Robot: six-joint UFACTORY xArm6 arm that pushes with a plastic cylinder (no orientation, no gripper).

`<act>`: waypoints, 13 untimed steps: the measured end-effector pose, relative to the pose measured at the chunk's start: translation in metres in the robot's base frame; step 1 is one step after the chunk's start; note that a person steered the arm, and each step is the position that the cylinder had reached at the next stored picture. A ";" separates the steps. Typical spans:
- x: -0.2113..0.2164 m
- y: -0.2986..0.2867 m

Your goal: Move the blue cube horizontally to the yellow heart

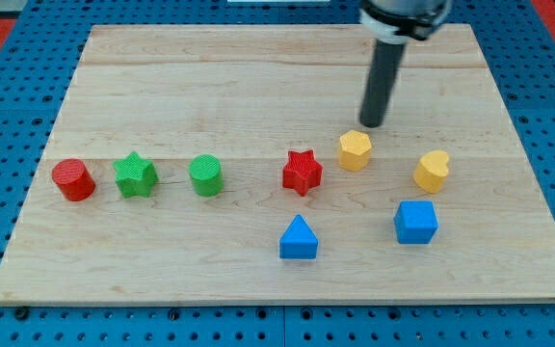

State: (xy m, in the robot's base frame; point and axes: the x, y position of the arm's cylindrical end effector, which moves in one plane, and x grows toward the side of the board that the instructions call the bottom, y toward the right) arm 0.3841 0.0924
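The blue cube (416, 222) lies on the wooden board (258, 87) at the view's lower right. The yellow heart (433, 171) lies just above it and slightly to the right, a small gap between them. My tip (373, 124) is above and to the left of both, just above the yellow hexagon (355, 150), and touches no block.
A red star (302, 172) lies left of the yellow hexagon. A blue triangle (299, 239) lies at the lower middle. A green cylinder (205, 175), a green star (135, 175) and a red cylinder (73, 180) stand in a row at the left.
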 end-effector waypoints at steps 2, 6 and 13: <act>0.048 -0.007; 0.036 0.172; 0.179 0.057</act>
State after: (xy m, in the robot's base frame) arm 0.5631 0.1491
